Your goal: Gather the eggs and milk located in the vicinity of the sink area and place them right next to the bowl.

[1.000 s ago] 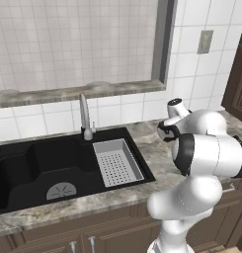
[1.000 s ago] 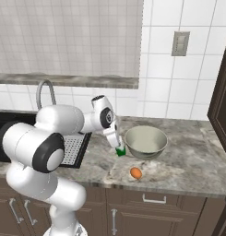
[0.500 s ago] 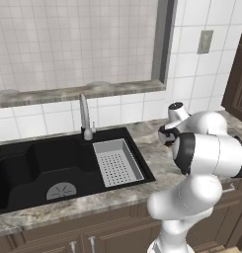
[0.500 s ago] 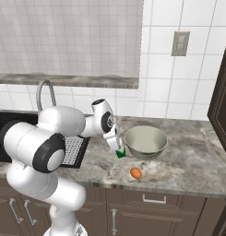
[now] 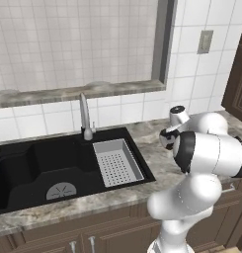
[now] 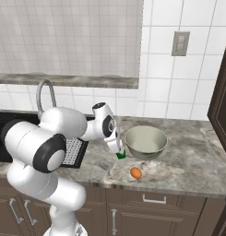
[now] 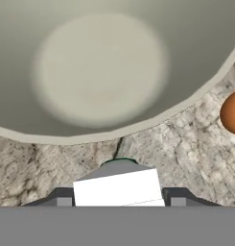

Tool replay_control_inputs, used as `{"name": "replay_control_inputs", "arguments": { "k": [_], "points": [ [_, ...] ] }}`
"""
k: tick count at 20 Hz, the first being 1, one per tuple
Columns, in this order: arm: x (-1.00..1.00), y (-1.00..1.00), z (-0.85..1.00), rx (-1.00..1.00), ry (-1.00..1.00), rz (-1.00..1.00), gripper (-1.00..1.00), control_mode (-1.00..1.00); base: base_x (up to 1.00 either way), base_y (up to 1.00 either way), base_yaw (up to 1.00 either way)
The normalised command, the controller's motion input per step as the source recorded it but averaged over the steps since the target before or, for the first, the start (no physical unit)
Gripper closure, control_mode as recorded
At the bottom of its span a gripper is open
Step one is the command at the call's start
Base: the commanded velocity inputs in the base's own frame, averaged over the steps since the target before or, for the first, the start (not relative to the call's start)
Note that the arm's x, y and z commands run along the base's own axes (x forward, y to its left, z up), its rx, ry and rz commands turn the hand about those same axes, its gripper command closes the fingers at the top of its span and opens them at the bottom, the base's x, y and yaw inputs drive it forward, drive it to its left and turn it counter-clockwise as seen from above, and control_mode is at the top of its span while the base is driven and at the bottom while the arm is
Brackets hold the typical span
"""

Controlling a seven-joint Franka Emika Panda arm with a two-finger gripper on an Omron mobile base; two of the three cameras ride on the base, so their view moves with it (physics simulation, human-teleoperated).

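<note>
Hand view: bowl (image 7: 99, 67) holds nothing | milk (image 7: 118, 188) seemingly pinched between fingers | egg (image 7: 232, 113) beside bowl

A kitchen is showing here — black sink (image 5: 68, 165) with chrome tap (image 5: 84, 116), tiled wall (image 5: 68, 44), marble-look counter (image 6: 188, 161), dark cabinets (image 6: 146, 214).

Gripper (image 6: 118, 150): milk (image 6: 120, 156) sits between its jaws, standing on the counter (image 6: 188, 161). Directly ahead, bowl (image 6: 145, 142) blocks passage, rim just beside the milk. Egg (image 6: 136, 173) lies near, on the counter's front side, apart from both. Bare counter beyond the bowl; sink (image 5: 48, 168) well behind.
</note>
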Motion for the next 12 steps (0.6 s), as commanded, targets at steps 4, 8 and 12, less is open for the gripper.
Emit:
{"name": "replay_control_inputs", "arguments": {
  "k": [4, 8, 12],
  "points": [
    [0.0, 0.0, -0.1, 0.01, -0.03, 0.0, -1.0, -1.0, 0.0, 0.0, 0.0],
    [0.0, 0.0, -0.02, 0.0, 0.0, 0.0, -1.0, -1.0, 0.0, 0.0, 0.0],
    [0.0, 0.0, 0.0, 0.0, 0.0, 0.0, -1.0, -1.0, 0.0, 0.0, 0.0]
  ]
}}
